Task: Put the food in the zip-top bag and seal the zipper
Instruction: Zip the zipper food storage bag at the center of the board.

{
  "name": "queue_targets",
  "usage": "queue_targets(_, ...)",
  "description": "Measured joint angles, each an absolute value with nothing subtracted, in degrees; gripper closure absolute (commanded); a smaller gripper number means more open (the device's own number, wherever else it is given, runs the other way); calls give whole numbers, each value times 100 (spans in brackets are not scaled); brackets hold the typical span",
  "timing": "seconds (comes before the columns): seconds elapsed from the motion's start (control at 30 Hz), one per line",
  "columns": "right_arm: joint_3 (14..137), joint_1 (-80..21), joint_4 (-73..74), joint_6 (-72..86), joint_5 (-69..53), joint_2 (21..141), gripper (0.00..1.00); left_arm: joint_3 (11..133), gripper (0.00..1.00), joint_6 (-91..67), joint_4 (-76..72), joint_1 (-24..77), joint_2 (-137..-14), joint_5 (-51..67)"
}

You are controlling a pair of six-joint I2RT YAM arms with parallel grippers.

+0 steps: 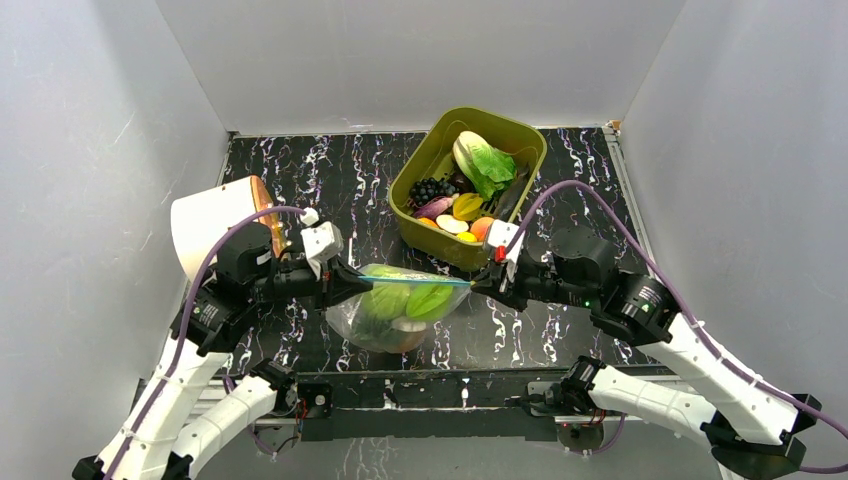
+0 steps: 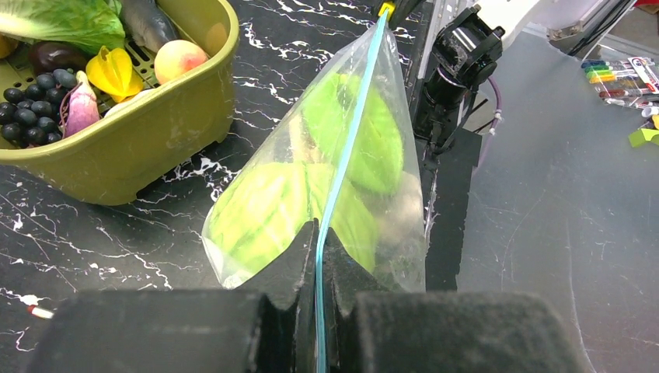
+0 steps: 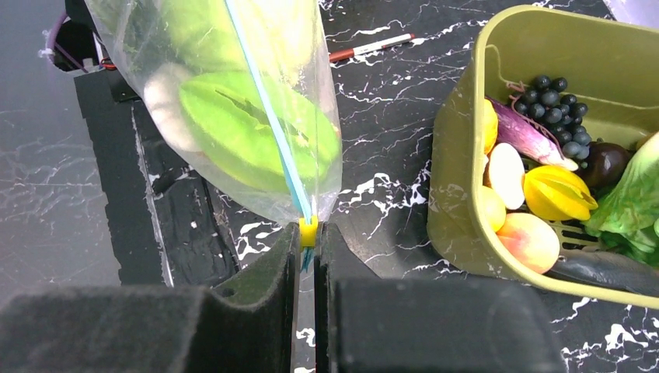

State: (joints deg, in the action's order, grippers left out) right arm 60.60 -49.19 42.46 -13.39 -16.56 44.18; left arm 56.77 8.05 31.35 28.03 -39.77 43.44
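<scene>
The clear zip-top bag [image 1: 400, 312] hangs stretched between my two grippers above the table's near edge. Green leafy toy food [image 2: 264, 210] and a pale piece [image 3: 165, 93] show through its plastic. The light-blue zipper [image 1: 425, 281] runs taut along its top. My left gripper [image 1: 362, 281] is shut on the zipper's left end [image 2: 350, 132]. At the other end, my right gripper [image 1: 478, 285] is shut on the yellow slider [image 3: 308, 231]. More food lies in the olive-green tub [image 1: 528, 130]: lettuce [image 1: 485, 160], dark grapes [image 1: 430, 188], a peach [image 3: 528, 241].
The tub's wall [image 2: 140, 148] stands just beyond the bag. A white roll with an orange end [image 1: 215, 225] is at the left behind my left arm. A red-and-white pen [image 3: 371, 47] lies on the black marbled table [image 1: 300, 170]. Grey walls enclose three sides.
</scene>
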Motion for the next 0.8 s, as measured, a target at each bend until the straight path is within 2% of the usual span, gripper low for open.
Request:
queue_targets(0.37, 6121, -4923, 4285, -845, -1389, 4348, 100, 5677, 100, 565, 2877, 2812, -4056, 4342)
queue_targets(0.8, 6014, -4963, 3979, 121, -329, 3999, 100, 5666, 100, 12, 2563, 2832, -4117, 4082)
